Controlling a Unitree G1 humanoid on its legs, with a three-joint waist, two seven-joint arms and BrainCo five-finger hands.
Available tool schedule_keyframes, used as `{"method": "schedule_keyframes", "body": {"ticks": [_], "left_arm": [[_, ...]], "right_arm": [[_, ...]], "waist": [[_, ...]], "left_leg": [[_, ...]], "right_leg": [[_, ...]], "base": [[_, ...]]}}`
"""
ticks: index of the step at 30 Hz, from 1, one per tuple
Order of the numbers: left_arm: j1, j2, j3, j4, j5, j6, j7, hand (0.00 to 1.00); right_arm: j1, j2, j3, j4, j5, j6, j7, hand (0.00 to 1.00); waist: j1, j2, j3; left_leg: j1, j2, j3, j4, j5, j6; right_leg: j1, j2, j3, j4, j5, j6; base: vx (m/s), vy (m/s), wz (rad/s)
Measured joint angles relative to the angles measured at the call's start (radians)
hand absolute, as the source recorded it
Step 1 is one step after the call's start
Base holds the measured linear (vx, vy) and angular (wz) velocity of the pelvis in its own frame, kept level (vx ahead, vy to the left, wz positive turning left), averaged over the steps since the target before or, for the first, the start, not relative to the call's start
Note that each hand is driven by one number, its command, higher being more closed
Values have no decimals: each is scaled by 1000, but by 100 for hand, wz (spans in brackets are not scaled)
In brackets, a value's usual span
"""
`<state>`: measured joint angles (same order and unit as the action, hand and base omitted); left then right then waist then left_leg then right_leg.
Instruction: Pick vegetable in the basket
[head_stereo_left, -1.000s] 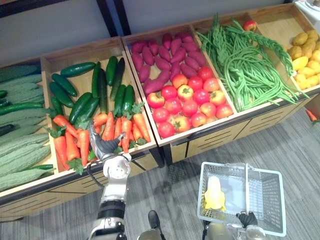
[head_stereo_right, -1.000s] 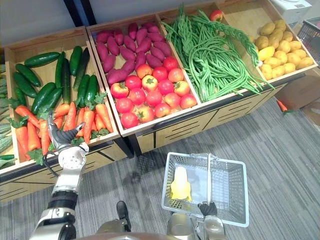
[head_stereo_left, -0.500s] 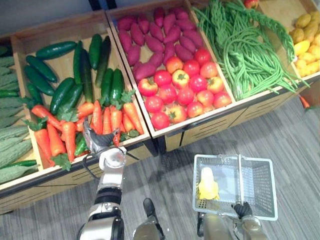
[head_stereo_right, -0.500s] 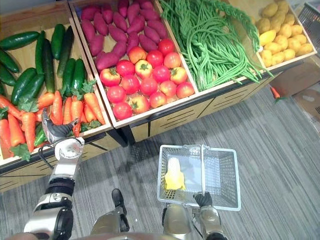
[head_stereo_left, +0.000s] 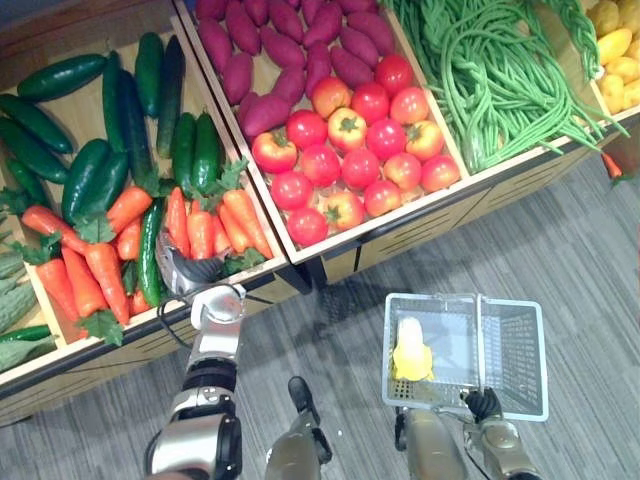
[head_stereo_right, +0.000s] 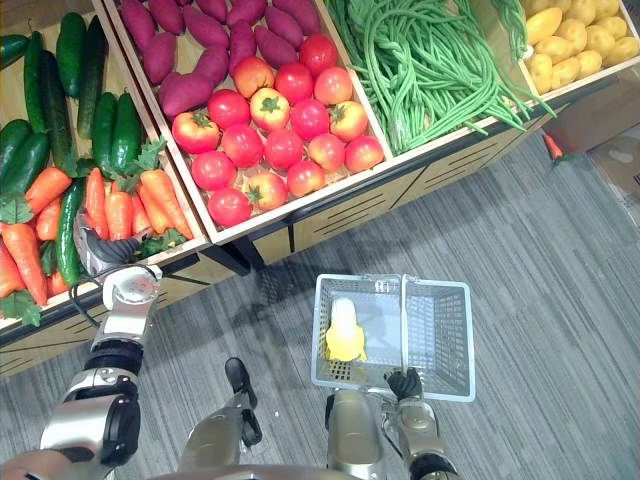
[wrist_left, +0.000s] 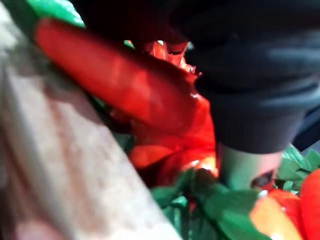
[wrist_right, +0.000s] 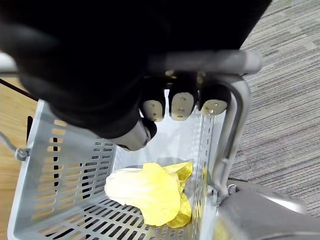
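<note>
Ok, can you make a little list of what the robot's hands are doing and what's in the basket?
left hand: at the near end of the carrots
right hand: fingers curled round the basket handle
basket: over the grey floor
in basket: one yellow leafy vegetable
also there: tomatoes, purple sweet potatoes, cucumbers, green beans

The left arm stretches out forward, the left hand (head_stereo_left: 180, 276) low at its far end. The right arm is tucked in close, the right hand (wrist_right: 172, 95) curled over a basket handle (wrist_right: 210, 62).
</note>
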<state>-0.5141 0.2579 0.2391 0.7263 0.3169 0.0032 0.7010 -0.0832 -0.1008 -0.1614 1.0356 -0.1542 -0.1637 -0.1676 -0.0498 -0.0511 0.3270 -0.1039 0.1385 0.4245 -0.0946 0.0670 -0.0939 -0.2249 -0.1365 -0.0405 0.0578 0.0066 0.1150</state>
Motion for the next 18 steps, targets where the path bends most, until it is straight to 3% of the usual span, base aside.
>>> {"method": "schedule_keyframes", "body": {"ticks": [8, 14, 18], "left_arm": [[-51, 69, 22, 120, 7, 8, -11, 100], [-73, 70, 48, 153, 1, 8, -13, 100], [-73, 61, 55, 183, -16, 9, -51, 100]], "right_arm": [[-4, 0, 15, -3, 2, -6, -2, 100], [-4, 0, 22, 1, 2, -11, -2, 100], [-3, 0, 23, 5, 0, -9, 0, 100]], "waist": [[-1, -3, 5], [-1, -4, 5], [-5, -8, 7]], "left_leg": [[-2, -2, 25, 0, -1, 0], [6, -1, 30, 0, -1, -1], [37, -1, 28, 0, -5, -4]], "right_leg": [[-17, 0, 26, 0, 5, 4], [-11, 1, 32, 0, 5, 5], [20, -1, 30, 2, 6, 5]], "base": [[9, 2, -8], [42, -1, -2], [10, 1, 0]]}}
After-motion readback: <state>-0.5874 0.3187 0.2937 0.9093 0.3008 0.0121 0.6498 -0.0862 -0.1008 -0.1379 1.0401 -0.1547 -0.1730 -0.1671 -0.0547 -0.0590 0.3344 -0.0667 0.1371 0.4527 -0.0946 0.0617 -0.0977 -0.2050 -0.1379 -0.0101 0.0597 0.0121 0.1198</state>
